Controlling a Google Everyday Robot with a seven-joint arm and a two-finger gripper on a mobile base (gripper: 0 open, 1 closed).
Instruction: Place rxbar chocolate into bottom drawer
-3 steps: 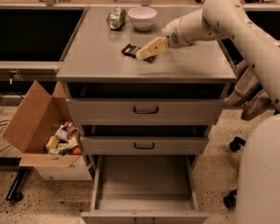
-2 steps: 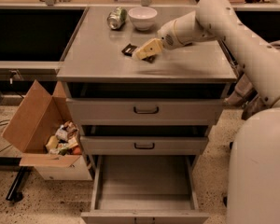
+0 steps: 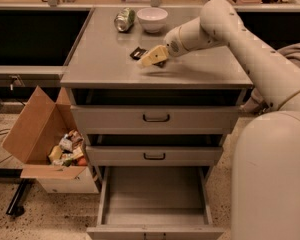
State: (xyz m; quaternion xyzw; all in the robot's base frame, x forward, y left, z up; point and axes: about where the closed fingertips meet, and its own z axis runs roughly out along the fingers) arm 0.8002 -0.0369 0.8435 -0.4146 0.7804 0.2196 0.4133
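**Getting hold of the bar before the carry to the drawer**

The rxbar chocolate (image 3: 137,52) lies flat near the middle of the surface (image 3: 105,59), well back from the front edge and in front of the white bowl (image 3: 152,19) and the crushed can (image 3: 124,20), which sit by the back edge. The pincer (image 3: 150,57) is down at the bar's right end, coming in from the right. Part of the wrapper is hidden beneath it, and I cannot tell how far open the pincer is, but it does not yet have hold of the bar.

The step in hand looks like the grasp. A thin, flat wrapper is likely to slide, so the pincer should come low, square across the bar's narrow width, and close firmly before lifting. The bottom drawer (image 3: 155,196) stands pulled out and ready below the front edge. The carry should swing out past that edge, clear the two upper drawer fronts, and release low inside.
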